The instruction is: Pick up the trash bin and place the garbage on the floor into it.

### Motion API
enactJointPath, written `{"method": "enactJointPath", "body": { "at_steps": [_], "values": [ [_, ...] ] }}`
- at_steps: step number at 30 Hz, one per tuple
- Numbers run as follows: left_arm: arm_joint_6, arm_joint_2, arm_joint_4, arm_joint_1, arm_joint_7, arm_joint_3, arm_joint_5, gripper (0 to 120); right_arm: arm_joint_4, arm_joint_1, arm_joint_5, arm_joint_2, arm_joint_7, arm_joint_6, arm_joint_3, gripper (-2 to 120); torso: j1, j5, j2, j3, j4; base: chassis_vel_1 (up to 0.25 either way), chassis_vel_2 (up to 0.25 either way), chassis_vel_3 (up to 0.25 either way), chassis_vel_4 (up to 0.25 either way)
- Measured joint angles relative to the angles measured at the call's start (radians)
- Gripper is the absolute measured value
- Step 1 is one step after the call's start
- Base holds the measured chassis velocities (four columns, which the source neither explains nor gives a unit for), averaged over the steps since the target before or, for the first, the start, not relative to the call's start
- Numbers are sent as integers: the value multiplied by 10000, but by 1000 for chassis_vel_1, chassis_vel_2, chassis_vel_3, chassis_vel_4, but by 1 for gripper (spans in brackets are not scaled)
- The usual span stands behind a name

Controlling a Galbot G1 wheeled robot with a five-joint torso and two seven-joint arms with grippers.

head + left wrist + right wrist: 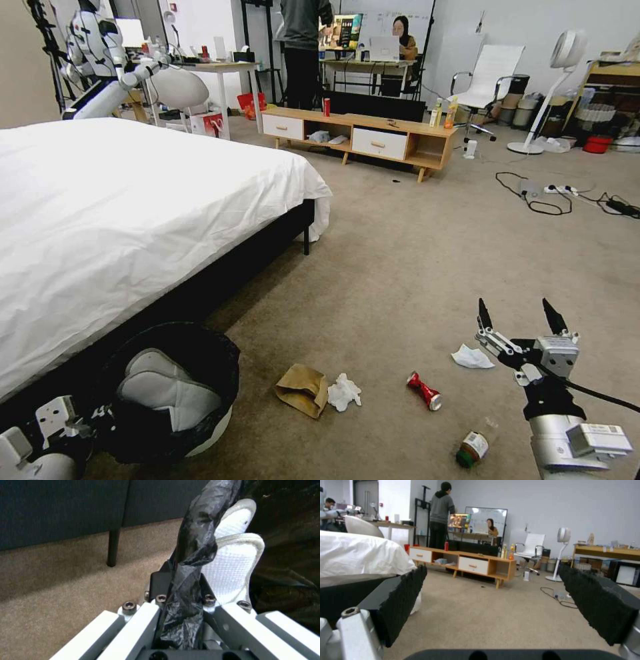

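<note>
The trash bin [223, 353], white and lined with a black bag, hangs above the floor [400, 267] by the bed's near corner, with white slipper-like things [167, 393] inside. My left gripper [90, 417] is shut on its rim; the left wrist view has the fingers [160, 580] pinching the bag-covered rim [196, 537]. The garbage lies on the carpet: a brown paper bag [303, 389], a white tissue [344, 392], a crushed red can [425, 391], another tissue [472, 357] and a green-capped bottle [472, 450]. My right gripper [517, 313] hovers open just right of that tissue, pads [403, 597] wide apart.
The white bed [133, 213] fills the left side. A low wooden cabinet [360, 133] with a red can and drink bottles stands at the back. Cables [547, 197] and a power strip lie far right, near a standing fan [553, 87]. Open carpet lies between the bed and the cables.
</note>
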Motion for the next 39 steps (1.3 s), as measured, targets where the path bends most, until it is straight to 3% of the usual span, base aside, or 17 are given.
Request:
{"method": "enactJointPath", "body": {
  "at_steps": [39],
  "values": [
    [0,-55,122,-112,46,87,64,2,-279,142,-42,-54,-59,286,-117,100,0,0,0,0,0,-6,10,9,-7]
  ]
}}
